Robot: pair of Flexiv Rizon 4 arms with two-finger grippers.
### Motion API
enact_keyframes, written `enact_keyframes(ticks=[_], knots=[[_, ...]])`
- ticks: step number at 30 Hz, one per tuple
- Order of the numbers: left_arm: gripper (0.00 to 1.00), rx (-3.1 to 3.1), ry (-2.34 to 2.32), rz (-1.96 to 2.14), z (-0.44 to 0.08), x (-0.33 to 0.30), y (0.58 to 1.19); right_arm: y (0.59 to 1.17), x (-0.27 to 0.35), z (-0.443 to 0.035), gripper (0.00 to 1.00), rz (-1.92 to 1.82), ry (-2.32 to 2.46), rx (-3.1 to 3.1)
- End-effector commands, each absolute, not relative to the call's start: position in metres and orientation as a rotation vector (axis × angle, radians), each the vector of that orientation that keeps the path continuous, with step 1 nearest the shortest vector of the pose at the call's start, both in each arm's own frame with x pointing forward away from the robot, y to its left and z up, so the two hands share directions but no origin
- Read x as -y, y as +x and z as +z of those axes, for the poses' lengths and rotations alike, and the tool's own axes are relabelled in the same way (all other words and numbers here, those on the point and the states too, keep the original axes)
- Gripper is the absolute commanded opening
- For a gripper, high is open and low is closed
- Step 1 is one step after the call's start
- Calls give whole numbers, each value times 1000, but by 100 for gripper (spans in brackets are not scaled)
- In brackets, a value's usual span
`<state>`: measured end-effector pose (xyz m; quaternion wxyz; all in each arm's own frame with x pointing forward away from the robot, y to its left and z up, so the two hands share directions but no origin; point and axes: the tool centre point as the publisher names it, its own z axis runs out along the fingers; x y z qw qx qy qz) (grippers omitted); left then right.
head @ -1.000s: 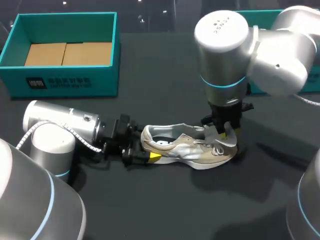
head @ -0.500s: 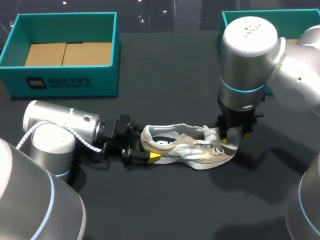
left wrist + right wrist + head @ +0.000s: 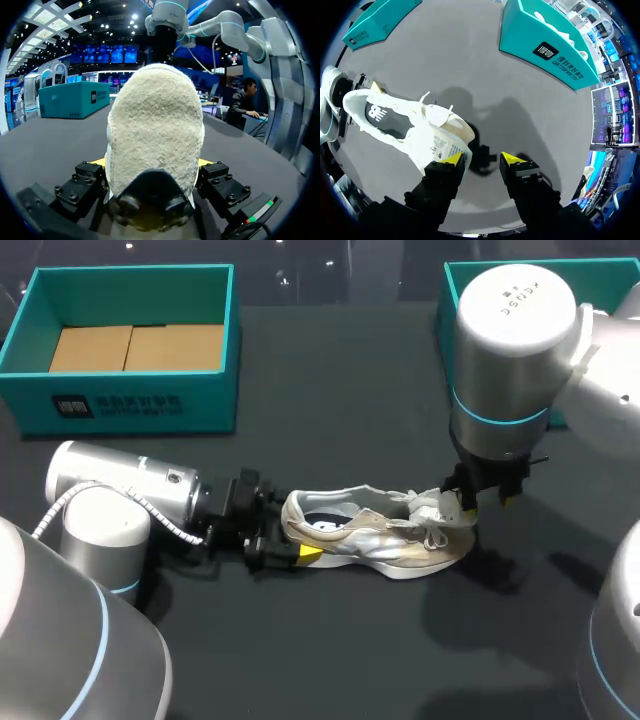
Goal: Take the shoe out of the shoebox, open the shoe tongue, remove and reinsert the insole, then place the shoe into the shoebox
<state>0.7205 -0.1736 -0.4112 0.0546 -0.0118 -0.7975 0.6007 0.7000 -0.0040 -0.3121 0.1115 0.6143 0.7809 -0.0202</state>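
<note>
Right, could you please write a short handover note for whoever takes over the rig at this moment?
Left gripper: shut on the heel of the cream-and-white mesh sneaker, upright on the black table.
Right gripper: open over the toe end, touching the white padded tongue on one side.
Done: sneaker is out on the table; tongue looks folded forward over the laces.
To do: remove and reinsert the dark insole, now inside the sneaker, then place the sneaker into a teal cardboard shoebox.

light: bright overhead | shadow: soft on table (image 3: 500,580) under right arm (image 3: 515,350) | glare: mild
</note>
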Motion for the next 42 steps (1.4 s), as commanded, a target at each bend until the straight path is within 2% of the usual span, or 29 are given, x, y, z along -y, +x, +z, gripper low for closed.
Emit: enact_keyframes(ticks=[1, 8, 9, 10, 11, 14, 17, 28, 37, 42], knots=[[0, 2424, -34, 1823, -416, 176, 718, 689, -10, -270, 42, -69, 1716, -2315], [0, 2424, -34, 1823, -416, 176, 718, 688, -40, -231, 34, -91, 1425, -2449], [0, 2424, -34, 1823, -416, 176, 718, 688, -44, -225, 27, -81, 1381, -2472], [0, 2424, -34, 1823, -416, 176, 718, 688, -46, -220, 11, -85, 1338, -2492], [0, 2424, -34, 1823, -416, 176, 718, 688, -49, -215, 0, -85, 1287, -2512], [0, 2424, -34, 1823, -416, 176, 718, 688, -59, -202, 0, 7, 1135, -2625], [0, 2424, -34, 1823, -416, 176, 718, 673, -83, -195, 0, 153, 757, -2842], [0, 2424, -34, 1823, -416, 176, 718, 673, -83, -195, 0, 153, 757, -2842], [0, 2424, -34, 1823, -416, 176, 718, 665, -149, -217, 0, 165, -64, -3039], [0, 2424, -34, 1823, -416, 176, 718, 659, -163, -224, 0, 177, -278, -3064]])
